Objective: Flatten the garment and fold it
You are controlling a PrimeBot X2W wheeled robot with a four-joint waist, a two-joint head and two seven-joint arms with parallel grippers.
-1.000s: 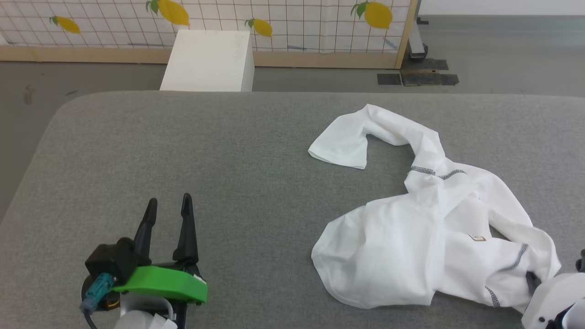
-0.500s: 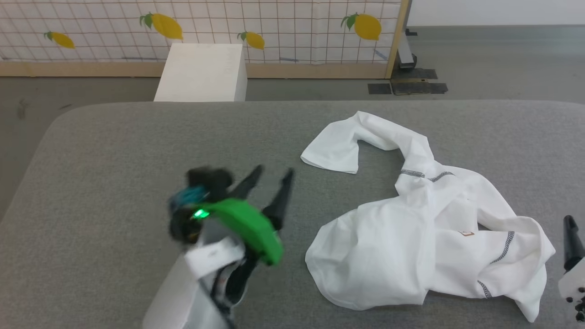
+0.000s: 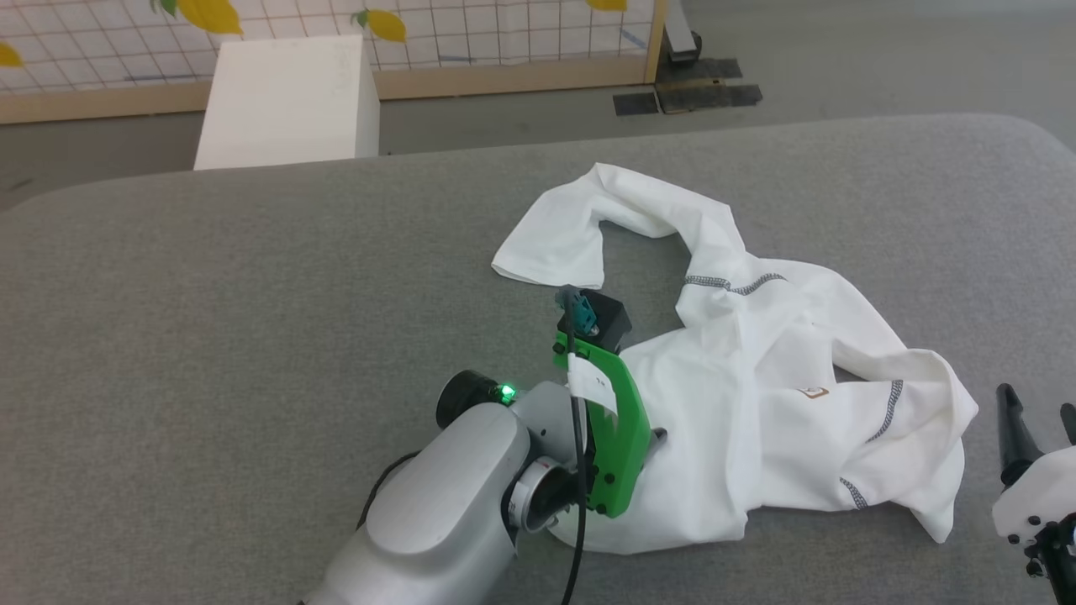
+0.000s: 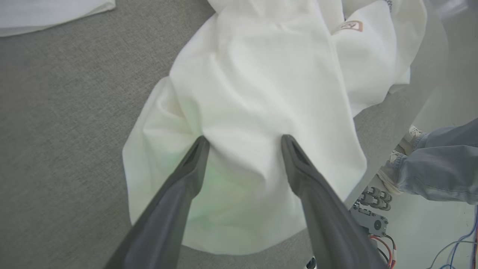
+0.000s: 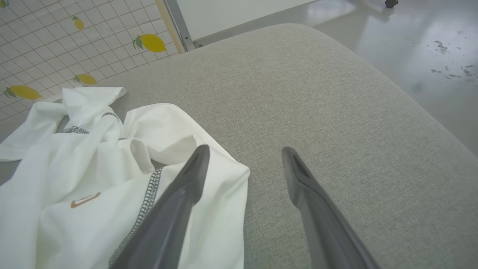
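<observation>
White garment [image 3: 740, 437] lies crumpled on grey table [image 3: 210, 336], right of centre. Left gripper [image 4: 244, 138] over its near-left part, 2 fingers apart. Right gripper [image 5: 244, 149] spread wide, beside its right corner.

Fig. — Room behind your grey fabric counter [image 3: 210, 294].
You see a white box [image 3: 286, 101] on grey floor [image 3: 883, 59], backed by a wood-framed, lemon-printed grid screen [image 3: 504, 34].

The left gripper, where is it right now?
Lower middle of the head view: the left gripper hangs open over the garment's left edge, its tips at the cloth.
</observation>
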